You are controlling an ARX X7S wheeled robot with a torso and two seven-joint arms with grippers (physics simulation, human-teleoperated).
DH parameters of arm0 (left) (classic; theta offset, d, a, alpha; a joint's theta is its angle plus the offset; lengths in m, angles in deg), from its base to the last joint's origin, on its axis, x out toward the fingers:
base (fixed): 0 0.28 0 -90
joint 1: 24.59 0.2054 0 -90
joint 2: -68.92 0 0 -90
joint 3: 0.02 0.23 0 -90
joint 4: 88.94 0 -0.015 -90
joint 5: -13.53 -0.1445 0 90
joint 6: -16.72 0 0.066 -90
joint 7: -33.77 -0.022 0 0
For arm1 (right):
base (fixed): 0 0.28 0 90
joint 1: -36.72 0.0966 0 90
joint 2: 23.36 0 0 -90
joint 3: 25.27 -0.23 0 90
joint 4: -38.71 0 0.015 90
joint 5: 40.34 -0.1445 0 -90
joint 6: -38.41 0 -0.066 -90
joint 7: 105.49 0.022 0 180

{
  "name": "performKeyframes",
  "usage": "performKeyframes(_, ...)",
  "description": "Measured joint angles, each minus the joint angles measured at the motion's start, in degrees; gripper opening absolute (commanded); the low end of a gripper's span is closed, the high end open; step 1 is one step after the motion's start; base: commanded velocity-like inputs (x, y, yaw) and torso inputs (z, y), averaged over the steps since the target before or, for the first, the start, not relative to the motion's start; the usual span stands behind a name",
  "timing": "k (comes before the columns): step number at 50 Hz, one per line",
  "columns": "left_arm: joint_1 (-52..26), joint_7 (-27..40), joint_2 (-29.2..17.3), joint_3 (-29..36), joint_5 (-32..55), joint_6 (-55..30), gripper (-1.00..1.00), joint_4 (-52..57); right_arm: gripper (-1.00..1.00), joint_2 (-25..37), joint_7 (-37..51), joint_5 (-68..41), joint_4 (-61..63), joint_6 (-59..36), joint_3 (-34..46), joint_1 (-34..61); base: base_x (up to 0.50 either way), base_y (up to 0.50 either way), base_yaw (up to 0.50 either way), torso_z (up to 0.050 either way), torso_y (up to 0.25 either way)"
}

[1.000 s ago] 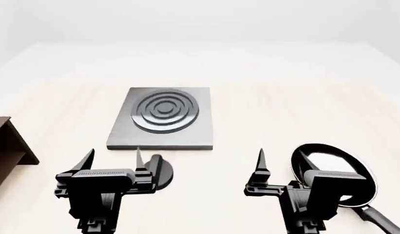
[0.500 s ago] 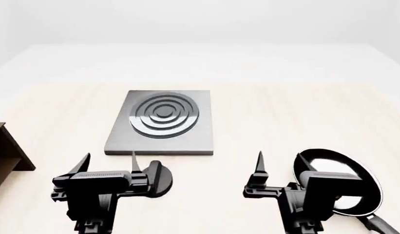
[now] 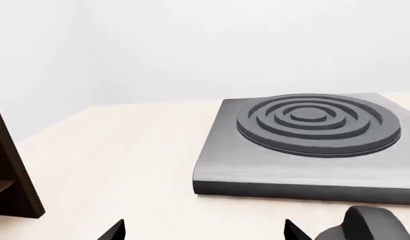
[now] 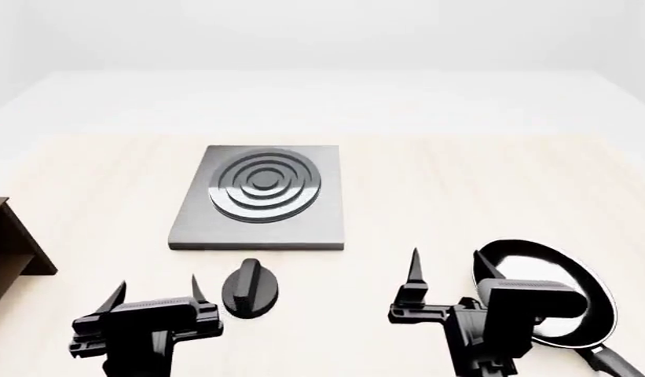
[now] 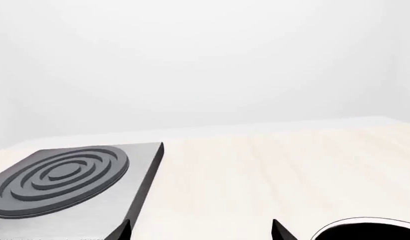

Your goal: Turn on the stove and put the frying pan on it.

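The left gripper [image 4: 155,289], jaws spread and empty, has pulled back from the stove's knob [image 4: 249,288], leaving it untouched; the right gripper [image 4: 448,267] hovers open beside the frying pan [image 4: 573,294].

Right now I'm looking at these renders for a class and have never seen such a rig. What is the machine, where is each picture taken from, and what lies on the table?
It is a simulated two-armed robot steered by a person. One picture comes from a camera on its head, looking down over both arms. The other two come from cameras near each gripper.

In the head view the left gripper and right gripper both hang open over a pale table, holding nothing.

On the table lies the stove, a flat grey slab with dark rings. Its round black knob sits apart, nearer the robot. The frying pan rests just beyond the right gripper. A dark brown shelf shows at the far left.

The left wrist view shows the stove, knob and shelf; the right wrist view shows the stove and the pan's rim.
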Motion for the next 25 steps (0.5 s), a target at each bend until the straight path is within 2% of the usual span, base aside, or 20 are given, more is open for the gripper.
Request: performKeyframes(25, -2.21, 0.02, 0.19, 3.73, -2.22, 0.51, 1.0, -7.45, 1.0, 1.46, 1.22, -0.91, -1.15, 1.36, 1.34, 0.25, 0.0, 0.0, 0.0, 0.0, 0.0)
